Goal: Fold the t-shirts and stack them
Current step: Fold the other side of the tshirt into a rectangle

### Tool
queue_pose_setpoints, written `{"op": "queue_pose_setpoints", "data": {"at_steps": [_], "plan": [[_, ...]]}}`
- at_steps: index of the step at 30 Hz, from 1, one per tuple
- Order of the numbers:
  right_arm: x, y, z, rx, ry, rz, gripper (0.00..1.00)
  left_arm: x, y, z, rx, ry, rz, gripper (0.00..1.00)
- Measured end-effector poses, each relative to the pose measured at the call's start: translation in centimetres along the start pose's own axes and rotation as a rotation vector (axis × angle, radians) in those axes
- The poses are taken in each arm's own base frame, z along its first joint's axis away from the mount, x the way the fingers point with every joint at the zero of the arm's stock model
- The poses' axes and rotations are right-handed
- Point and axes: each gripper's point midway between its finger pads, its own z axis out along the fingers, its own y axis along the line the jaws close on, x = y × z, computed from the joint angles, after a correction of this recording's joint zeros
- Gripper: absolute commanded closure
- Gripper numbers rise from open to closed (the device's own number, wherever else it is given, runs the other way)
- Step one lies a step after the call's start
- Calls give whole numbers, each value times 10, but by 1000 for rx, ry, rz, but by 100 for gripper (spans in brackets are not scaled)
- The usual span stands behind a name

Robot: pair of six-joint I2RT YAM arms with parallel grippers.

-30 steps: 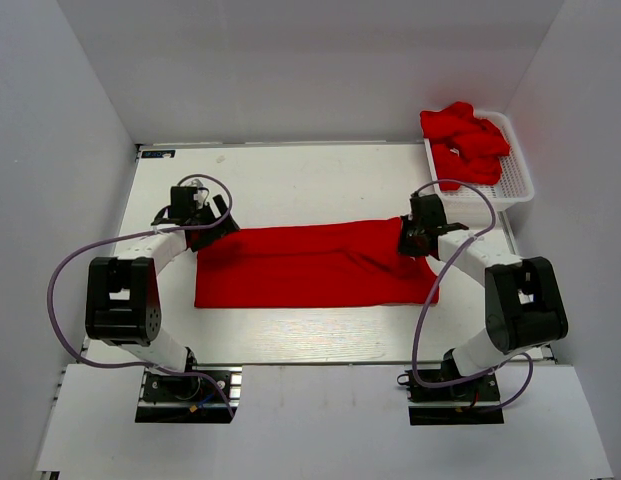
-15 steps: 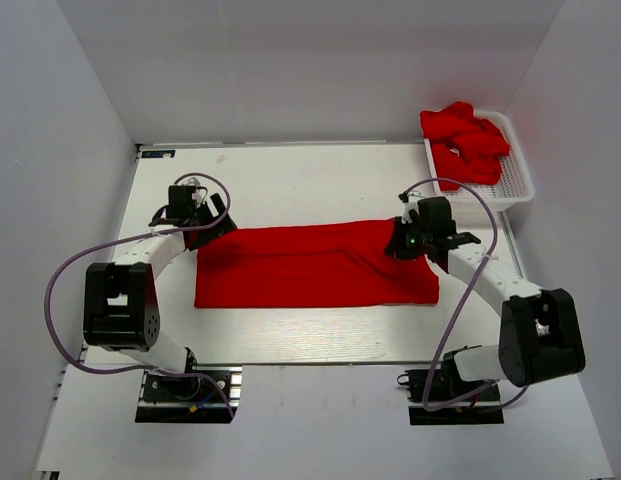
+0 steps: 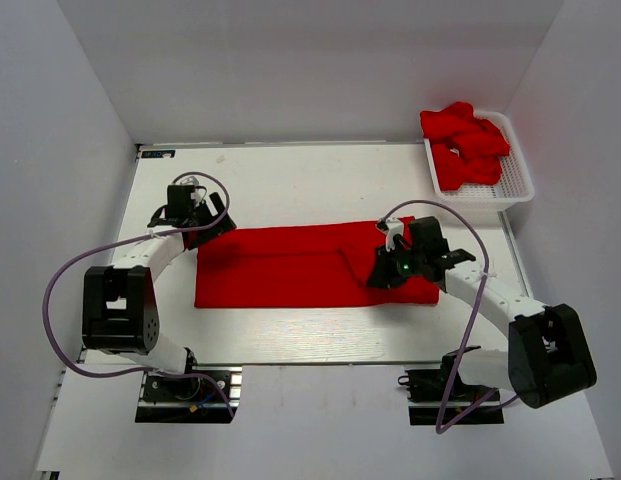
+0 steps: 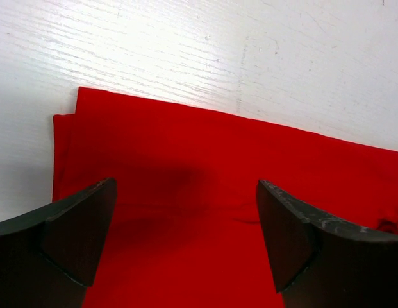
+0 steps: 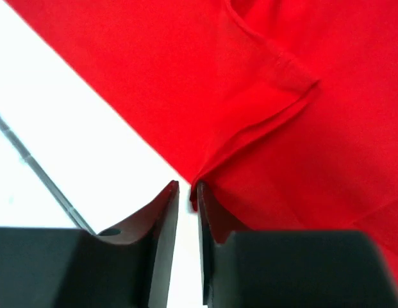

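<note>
One narrow slit is all that parts the right hand point(image 5: 188, 186), with a folded edge of the shirt point(image 3: 290, 270) touching its tips and nothing clearly pinched. Left hand point(image 4: 186, 186) gapes wide above the shirt's left end, empty. The shirt lies as a long flat strip across the desk point(image 3: 290, 180), with bare surface beyond both long edges. More shirts point(image 3: 465, 140) are heaped in the basket point(image 3: 518, 175) at the far right corner.
</note>
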Motion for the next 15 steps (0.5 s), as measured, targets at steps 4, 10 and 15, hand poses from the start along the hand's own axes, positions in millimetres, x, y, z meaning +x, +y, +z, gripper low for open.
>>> {"op": "queue_pose_setpoints", "data": {"at_steps": [4,10,15], "plan": [[12,16,3,-72,37,-24,52,-1,2,-3,-10,-10,1,0],[23,29,-1,-115,79,-56,10,1,5,-5,-28,-6,6,0],[8,16,-1,-11,19,-32,10,0,6,-5,-31,-7,7,0]]}}
